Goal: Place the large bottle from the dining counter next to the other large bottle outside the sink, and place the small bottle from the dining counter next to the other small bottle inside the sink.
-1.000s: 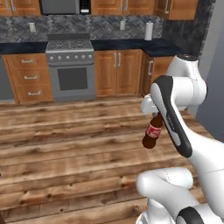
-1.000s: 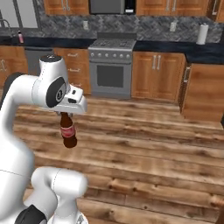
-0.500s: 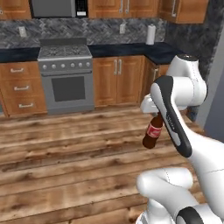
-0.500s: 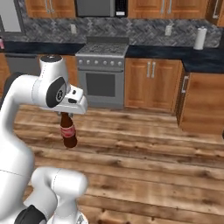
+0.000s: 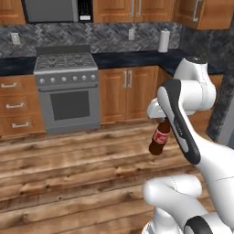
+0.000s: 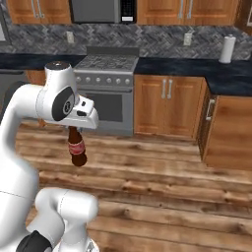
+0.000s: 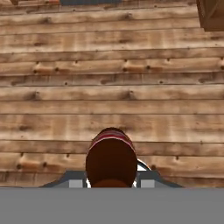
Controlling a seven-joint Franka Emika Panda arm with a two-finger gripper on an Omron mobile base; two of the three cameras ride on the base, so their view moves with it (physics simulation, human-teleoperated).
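The kitchen has come nearer as the base drives; the gripper [image 5: 160, 119] stays clamped on the bottle [image 5: 158, 139].

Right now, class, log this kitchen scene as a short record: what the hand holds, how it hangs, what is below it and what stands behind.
hand: shut on bottle neck
bottle: brown, red label, hanging base down in mid-air
below: wood floor, bottle clear of it
behind: stove, wood cabinets, paper towel roll on black worktop

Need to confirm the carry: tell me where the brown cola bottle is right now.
The brown cola bottle hangs by its neck from the gripper, above the wooden floor, right of the stove in the left base view.
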